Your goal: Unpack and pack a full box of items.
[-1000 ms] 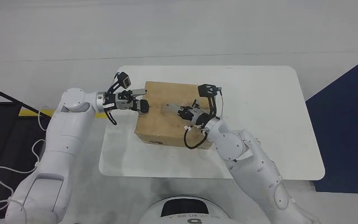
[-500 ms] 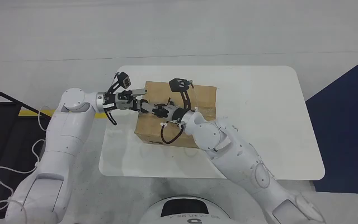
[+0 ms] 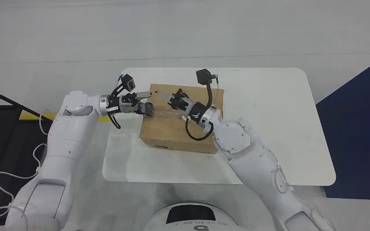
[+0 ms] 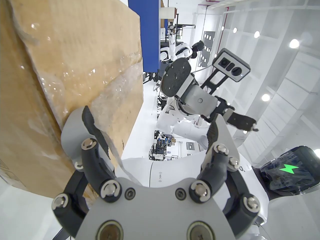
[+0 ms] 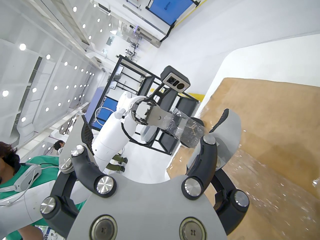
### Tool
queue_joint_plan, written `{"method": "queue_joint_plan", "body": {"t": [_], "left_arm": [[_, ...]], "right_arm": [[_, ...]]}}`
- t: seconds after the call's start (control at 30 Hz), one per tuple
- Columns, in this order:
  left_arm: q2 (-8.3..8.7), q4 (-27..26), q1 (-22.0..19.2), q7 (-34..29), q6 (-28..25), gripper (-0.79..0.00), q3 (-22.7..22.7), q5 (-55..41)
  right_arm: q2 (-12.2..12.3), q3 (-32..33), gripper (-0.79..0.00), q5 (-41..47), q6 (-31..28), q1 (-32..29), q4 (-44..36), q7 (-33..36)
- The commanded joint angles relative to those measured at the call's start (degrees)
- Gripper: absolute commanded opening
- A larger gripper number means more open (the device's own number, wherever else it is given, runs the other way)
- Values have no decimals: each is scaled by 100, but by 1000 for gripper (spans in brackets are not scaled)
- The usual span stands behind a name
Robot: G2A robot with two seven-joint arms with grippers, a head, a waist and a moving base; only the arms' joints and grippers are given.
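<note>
A closed cardboard box (image 3: 173, 130) with clear tape along its top seam (image 3: 165, 114) sits on the white table. My left gripper (image 3: 148, 109) is open at the box's left top edge. In the left wrist view (image 4: 152, 126) one of its fingers (image 4: 93, 126) rests against the taped edge of the box (image 4: 70, 51), where a loose strip of clear tape (image 4: 117, 156) hangs. My right gripper (image 3: 173, 101) is open above the far left part of the box top, with nothing between its fingers (image 5: 155, 123). It faces the left gripper (image 5: 185, 131) across the box (image 5: 270, 126).
The table (image 3: 277, 115) has bare room to the right of the box and in front of it. Its left edge lies close to the box, under my left arm.
My right gripper has swept left over the box top and then toward the far edge, with its wrist turning. The left arm and the box have stayed put.
</note>
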Motion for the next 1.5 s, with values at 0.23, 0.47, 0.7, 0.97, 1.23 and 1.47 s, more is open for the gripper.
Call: {"method": "queue_joint_plan", "body": {"t": [0.23, 0.47, 0.7, 0.97, 1.23, 1.47], "left_arm": [[154, -278, 219, 328, 82, 0, -450, 25], [310, -404, 529, 286, 165, 0, -865, -36], [361, -402, 743, 334, 93, 0, -879, 47], [432, -177, 847, 310, -87, 0, -933, 217], [446, -10, 783, 326, -191, -25, -803, 330], [418, 9, 637, 347, -237, -486, -576, 399]], "right_arm": [[122, 372, 0, 65, 81, -378, -40, 632], [114, 356, 0, 207, 187, -161, 271, 784], [109, 334, 0, 279, 227, -18, 354, 865], [109, 307, 0, 299, 253, 79, 398, 910], [117, 299, 0, 290, 293, 110, 396, 931], [127, 300, 0, 268, 337, 115, 355, 944]]}}
